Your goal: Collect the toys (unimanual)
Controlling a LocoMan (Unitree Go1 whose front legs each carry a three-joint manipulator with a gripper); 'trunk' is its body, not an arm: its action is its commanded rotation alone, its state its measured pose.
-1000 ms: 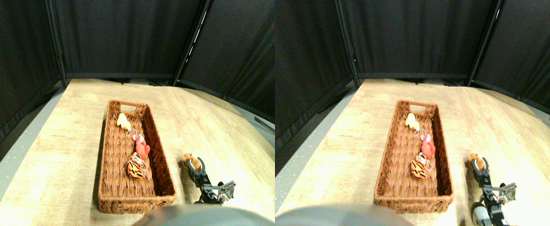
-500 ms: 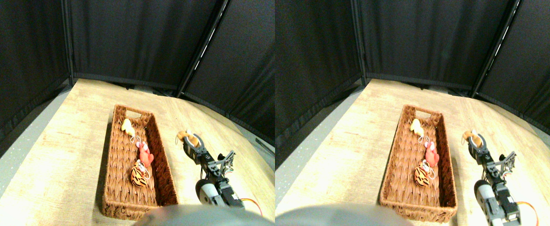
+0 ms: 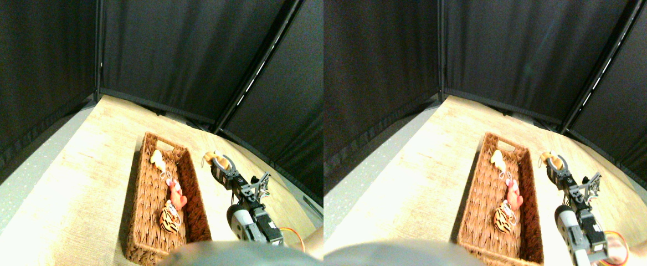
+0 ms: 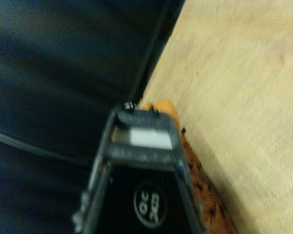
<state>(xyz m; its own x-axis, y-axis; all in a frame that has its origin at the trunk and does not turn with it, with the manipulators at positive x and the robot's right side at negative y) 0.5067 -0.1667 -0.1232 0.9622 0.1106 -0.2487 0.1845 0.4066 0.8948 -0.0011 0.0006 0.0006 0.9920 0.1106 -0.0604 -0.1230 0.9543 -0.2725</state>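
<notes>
My right gripper (image 3: 218,163) is shut on a small orange-tan toy (image 3: 212,158), held up in the air just right of the long brown wicker basket (image 3: 137,194), near its far end. Three toys lie in the basket along its right side: a yellow one (image 3: 158,159) at the far end, a red one (image 3: 176,194) in the middle, and an orange-black striped tiger (image 3: 169,218) nearest me. In the wrist view the orange toy (image 4: 159,106) peeks out beyond the dark jaw frame (image 4: 141,146), with the wicker basket (image 4: 207,200) beside it.
The basket stands on a pale wooden table (image 3: 80,188) enclosed by black curtain panels (image 3: 179,55). A grey speckled strip (image 3: 13,194) runs along the left. A person's forearm (image 3: 315,246) shows at the lower right edge, behind my arm (image 3: 248,219).
The camera has tilted and shifted. My gripper has lifted the orange-tan toy off the table and carried it farther away, alongside the basket. A person's forearm has come into view at the lower right.
</notes>
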